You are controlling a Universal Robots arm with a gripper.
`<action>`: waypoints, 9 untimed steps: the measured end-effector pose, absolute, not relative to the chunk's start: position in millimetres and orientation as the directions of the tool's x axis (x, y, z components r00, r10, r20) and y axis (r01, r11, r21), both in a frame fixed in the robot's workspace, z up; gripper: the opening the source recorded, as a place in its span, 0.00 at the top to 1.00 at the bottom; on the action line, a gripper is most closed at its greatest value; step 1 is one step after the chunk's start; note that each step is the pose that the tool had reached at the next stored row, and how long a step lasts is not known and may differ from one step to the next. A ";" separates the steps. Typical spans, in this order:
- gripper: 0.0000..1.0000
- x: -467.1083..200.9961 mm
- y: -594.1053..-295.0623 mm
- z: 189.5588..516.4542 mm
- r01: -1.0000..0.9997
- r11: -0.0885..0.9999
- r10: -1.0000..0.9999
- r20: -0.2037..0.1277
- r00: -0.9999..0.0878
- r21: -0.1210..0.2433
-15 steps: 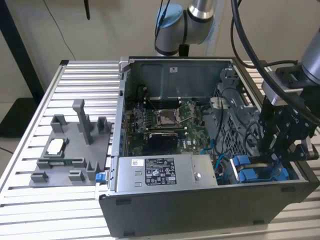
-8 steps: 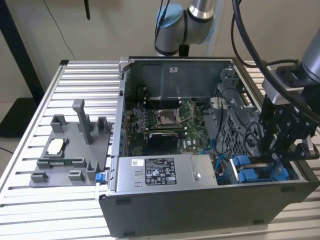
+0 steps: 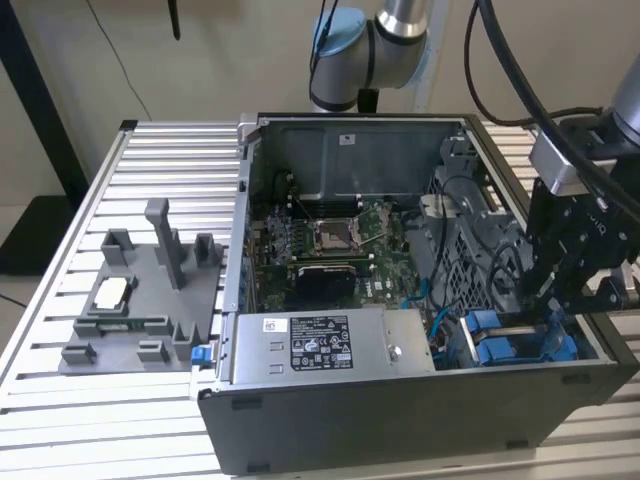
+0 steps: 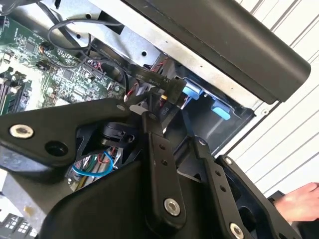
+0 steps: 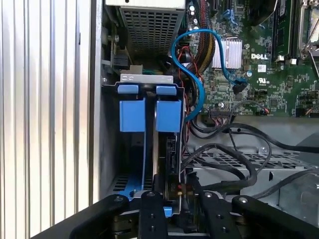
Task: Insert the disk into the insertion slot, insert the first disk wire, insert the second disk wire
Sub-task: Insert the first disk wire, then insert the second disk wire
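With claw [image 4: 160, 107] clamped on the plug [image 4: 173, 88], keep it square to the disk [image 5: 172, 154] seated in the slot [image 5: 132, 114]; press straight, gently, clear of the blue cable [image 5: 173, 52].

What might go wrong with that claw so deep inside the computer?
The claw is right at the insertion slot, with a blue cable and black cables looping close by; I'd worry it snags one. A hand shows just outside the case in the second wrist view; it might get bumped.
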State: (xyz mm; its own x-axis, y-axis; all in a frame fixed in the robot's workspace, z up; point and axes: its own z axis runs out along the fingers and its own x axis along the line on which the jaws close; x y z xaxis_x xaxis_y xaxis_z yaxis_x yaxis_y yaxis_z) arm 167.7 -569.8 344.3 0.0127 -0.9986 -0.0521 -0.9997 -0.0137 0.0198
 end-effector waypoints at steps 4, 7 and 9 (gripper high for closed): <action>0.67 167.7 -569.8 350.9 -1.000 -0.014 -0.999 -0.052 0.013 0.020; 0.67 167.7 -569.8 356.5 -1.000 -0.014 -0.999 -0.052 0.013 0.020; 0.67 167.7 -569.8 360.2 -1.000 -0.014 -0.999 -0.052 0.013 0.020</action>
